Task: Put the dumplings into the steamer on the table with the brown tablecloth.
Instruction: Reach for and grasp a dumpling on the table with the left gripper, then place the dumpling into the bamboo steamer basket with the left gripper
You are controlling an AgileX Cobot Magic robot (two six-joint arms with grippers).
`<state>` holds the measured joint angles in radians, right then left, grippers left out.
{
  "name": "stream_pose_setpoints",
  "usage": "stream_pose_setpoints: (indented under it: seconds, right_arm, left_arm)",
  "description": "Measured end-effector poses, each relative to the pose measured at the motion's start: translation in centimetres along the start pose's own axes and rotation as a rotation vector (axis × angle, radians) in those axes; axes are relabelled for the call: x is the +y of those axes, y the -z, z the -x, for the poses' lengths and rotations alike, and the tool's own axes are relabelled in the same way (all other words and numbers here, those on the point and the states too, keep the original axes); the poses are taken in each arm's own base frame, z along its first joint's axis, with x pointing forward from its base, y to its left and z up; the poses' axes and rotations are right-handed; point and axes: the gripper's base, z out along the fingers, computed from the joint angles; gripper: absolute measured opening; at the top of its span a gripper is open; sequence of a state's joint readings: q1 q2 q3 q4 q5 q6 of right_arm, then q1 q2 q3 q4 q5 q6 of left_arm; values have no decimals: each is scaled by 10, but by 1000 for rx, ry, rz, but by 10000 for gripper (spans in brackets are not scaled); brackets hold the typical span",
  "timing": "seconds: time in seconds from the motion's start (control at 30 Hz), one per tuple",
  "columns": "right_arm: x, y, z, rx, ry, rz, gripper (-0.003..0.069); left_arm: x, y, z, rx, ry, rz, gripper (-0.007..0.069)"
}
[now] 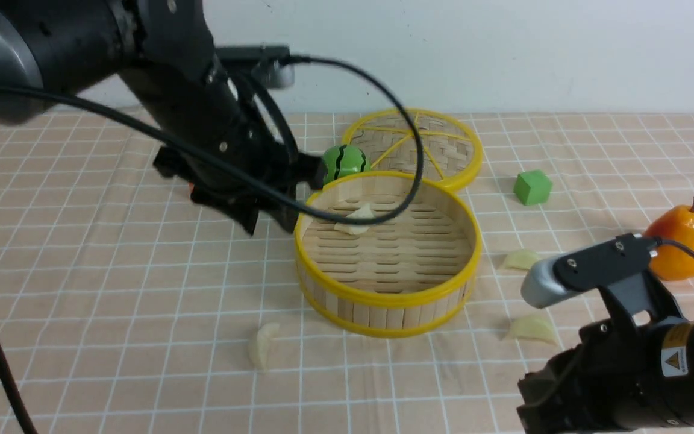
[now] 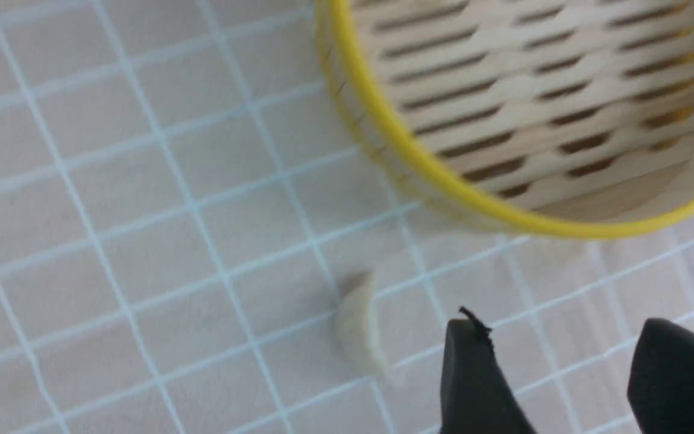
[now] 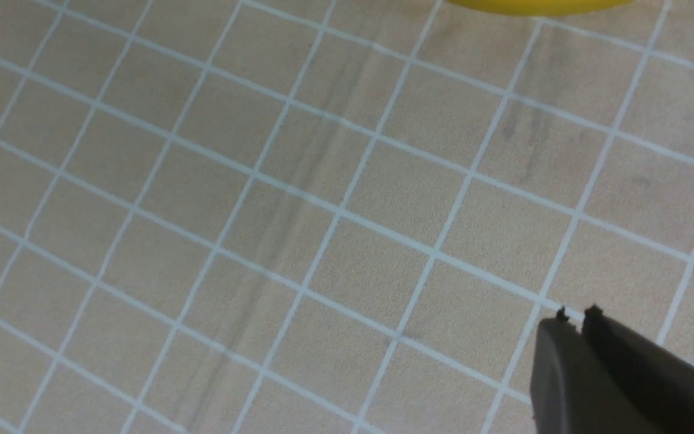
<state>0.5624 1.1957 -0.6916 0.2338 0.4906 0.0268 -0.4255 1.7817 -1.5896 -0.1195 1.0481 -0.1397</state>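
Count one dumpling (image 1: 356, 220) already lying on the slats (image 1: 395, 253) in the steamer (image 1: 386, 301), toward the upper left of its floor. Count three more out on the table (image 1: 112, 271): the near dumpling (image 1: 262, 345) at lower centre-left of the front view, a right dumpling (image 1: 522, 259) and a lower-right dumpling (image 1: 532, 328) beside the steamer's right wall.

Judge the near dumpling as the one in hand. See the left pincer (image 2: 558, 337) released, jaws apart and bare, hanging just beside that dumpling (image 2: 359, 331), not yet astride it.

Shift across until the crescent sits between the jaws. Turn to pinch across its narrow width rather than end to end. Lower close to the cloth (image 3: 262, 181) before clenching. Squeeze gently; expect a glossy, curved shell to squirt out sideways. Lift clear of the rim (image 2: 443, 181) before crossing, and let go low over the slats.

Leave the right pincer (image 3: 577, 316) clenched on nothing at lower right, well apart.
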Motion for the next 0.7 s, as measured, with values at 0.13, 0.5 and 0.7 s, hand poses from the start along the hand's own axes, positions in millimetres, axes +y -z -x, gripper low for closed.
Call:
stream_pose_setpoints:
  seconds: [0.13,0.5,0.7]
  right_arm:
    - [0,0,1,-6,-4,2,52]
    - [0,0,1,-8,-9,5,64]
    - [0,0,1,-12,-9,5,73]
  left_arm:
    - [15,-72,-26,128,37,51,343]
    - [26,-134,-37,215,45,88,181]
    - [4,-101,-30,195,1,49,176]
